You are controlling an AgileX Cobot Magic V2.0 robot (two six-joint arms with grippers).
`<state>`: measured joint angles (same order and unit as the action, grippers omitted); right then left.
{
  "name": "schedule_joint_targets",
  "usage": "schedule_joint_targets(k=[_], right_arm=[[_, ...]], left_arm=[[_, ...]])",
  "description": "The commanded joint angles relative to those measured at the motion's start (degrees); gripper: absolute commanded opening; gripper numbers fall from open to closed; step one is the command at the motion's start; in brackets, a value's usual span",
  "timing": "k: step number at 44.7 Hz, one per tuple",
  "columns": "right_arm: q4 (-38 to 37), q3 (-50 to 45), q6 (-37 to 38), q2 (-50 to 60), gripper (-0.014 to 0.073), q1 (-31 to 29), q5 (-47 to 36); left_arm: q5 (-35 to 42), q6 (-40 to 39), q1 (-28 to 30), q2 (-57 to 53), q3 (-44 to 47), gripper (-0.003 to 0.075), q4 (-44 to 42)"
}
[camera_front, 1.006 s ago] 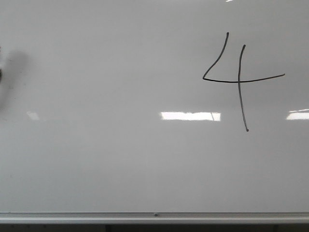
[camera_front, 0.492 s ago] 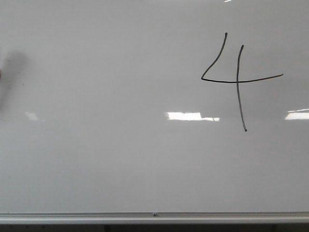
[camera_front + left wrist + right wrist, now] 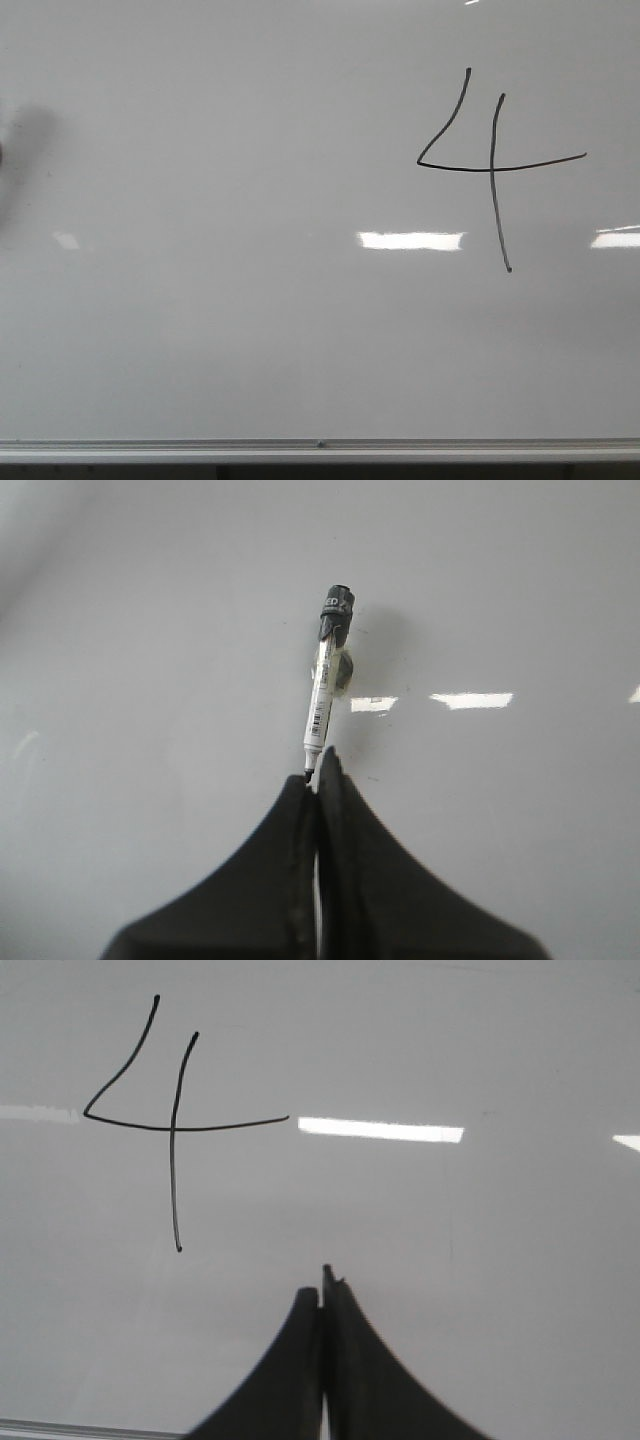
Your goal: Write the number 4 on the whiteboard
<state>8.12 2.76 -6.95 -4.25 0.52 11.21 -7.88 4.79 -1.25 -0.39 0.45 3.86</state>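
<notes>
One whiteboard (image 3: pixel 250 340) fills almost the whole front view, glossy and pale grey, with a single silver frame rail (image 3: pixel 320 450) along its lower edge. Set against the picture from a second ago, the board and everything on it sit a touch further left, and the bright reflection (image 3: pixel 411 240) below and left of the number 4 has slid right, closer to the figure's vertical stroke. Between the half-second-old picture and this one the drawn figure holds the same place.

One number 4 (image 3: pixel 493 168) stands on the board, well above the rail and toward the board's right side: a slanted stroke, a long horizontal bar and a tall vertical line, open at the top. The right wrist view shows the same figure (image 3: pixel 172 1128) complete.

A dark blurred shadow (image 3: pixel 25 150) lies far from the number 4, at the board's opposite side.

Two grippers show, one per wrist view. The left gripper (image 3: pixel 316 780) has its fingers pressed together on the end of one marker (image 3: pixel 325 685), whose white barrel with dark cap points out toward the board. The right gripper (image 3: pixel 325 1285) has its fingers pressed together with nothing clearly between them, near the foot of the number 4.
</notes>
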Motion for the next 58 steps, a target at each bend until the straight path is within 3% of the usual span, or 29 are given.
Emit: schedule_joint_targets(k=[1,58], right_arm=[[-1.1,-1.1,0.6,2.6,-0.0063,-0.4,-4.6],[-1.1,-3.5,0.6,5.9,-0.0063,-0.4,-3.8]], left_arm=[[5.1,-0.1,0.0,-0.8,0.2,-0.002,0.2],[5.1,-0.1,0.0,-0.8,0.2,-0.002,0.2]])
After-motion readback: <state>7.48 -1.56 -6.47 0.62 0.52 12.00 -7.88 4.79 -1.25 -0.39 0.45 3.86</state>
